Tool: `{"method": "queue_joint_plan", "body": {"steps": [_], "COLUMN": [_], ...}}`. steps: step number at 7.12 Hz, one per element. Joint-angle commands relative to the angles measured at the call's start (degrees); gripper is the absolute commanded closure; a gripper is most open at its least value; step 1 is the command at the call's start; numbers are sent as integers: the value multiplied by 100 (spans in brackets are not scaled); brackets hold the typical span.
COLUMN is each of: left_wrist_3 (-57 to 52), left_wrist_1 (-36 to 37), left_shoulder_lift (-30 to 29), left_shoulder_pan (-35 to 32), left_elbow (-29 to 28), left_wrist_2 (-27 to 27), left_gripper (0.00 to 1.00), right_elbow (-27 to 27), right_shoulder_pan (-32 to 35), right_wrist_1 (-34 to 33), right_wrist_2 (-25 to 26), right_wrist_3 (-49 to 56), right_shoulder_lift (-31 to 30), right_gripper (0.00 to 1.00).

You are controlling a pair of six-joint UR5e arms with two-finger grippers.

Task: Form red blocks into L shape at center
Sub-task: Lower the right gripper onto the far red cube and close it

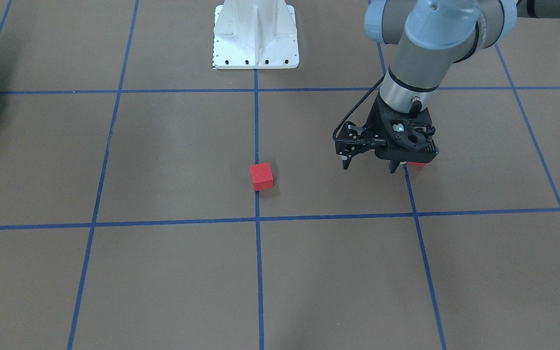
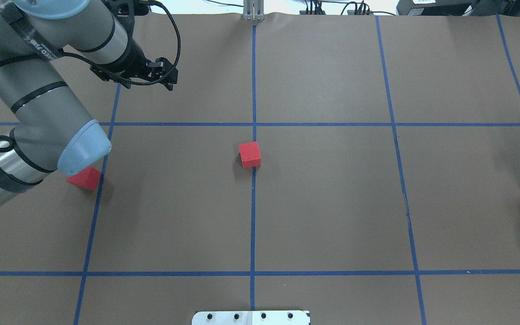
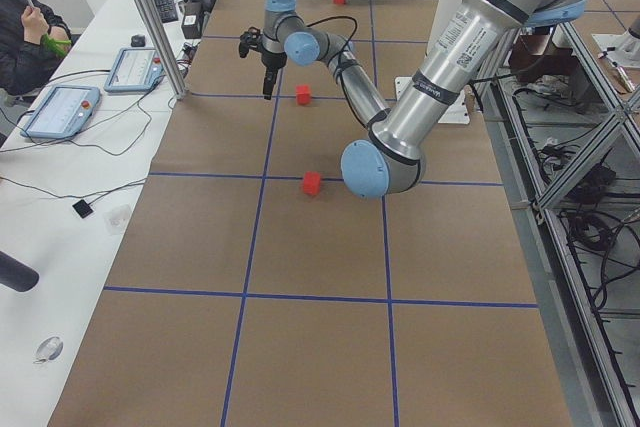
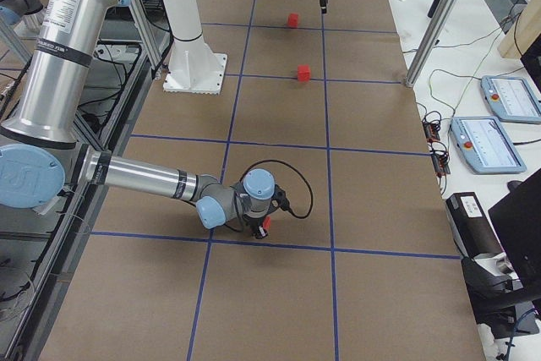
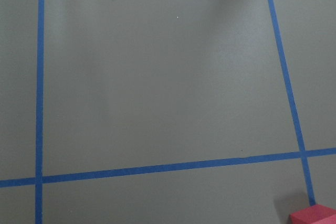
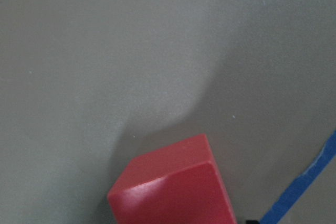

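Observation:
One red block (image 2: 250, 155) rests on the middle blue line close to the center (image 2: 265, 134). A second red block (image 2: 84, 178) lies at the left and peeks out behind my left gripper (image 1: 369, 166) in the front view. That gripper hangs above the floor, open, with nothing between its fingers. Its wrist view catches a red block (image 5: 315, 215) at the bottom right corner. The third red block (image 4: 265, 226) sits at the tip of my right gripper (image 4: 263, 231) and fills the bottom of the right wrist view. The fingers are not yet shut on it.
The white robot base plate (image 1: 255, 61) stands on the middle line at the robot's side. Blue tape lines (image 2: 323, 124) divide the brown floor into squares. Tablets (image 4: 490, 141) and cables lie on the side table beyond the floor's edge.

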State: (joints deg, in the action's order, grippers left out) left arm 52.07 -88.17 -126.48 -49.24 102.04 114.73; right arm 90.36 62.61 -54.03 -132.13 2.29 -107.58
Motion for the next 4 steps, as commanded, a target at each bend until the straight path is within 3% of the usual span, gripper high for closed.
{"method": "queue_joint_plan", "body": {"steps": [1,2,3,4], "left_wrist_3": [-4,4,4,4], "left_wrist_1": [-16,-42,-42,-42], "left_shoulder_lift": [0,0,9,35], "left_shoulder_pan": [11,11,19,20], "left_elbow": [-17,-17,-26,-17], "left_wrist_2": [-3,-3,-3,-3], "left_gripper": [0,0,0,0], "right_elbow": [52,52,52,52], "right_shoulder_pan": [-3,14,14,23], "right_wrist_1": [-2,7,16,16], "right_wrist_2": [-32,-50,-50,-24], "right_wrist_3": [-44,-45,-36,8], "right_shoulder_lift": [123,115,97,71], "right_gripper": [59,40,12,3]}}
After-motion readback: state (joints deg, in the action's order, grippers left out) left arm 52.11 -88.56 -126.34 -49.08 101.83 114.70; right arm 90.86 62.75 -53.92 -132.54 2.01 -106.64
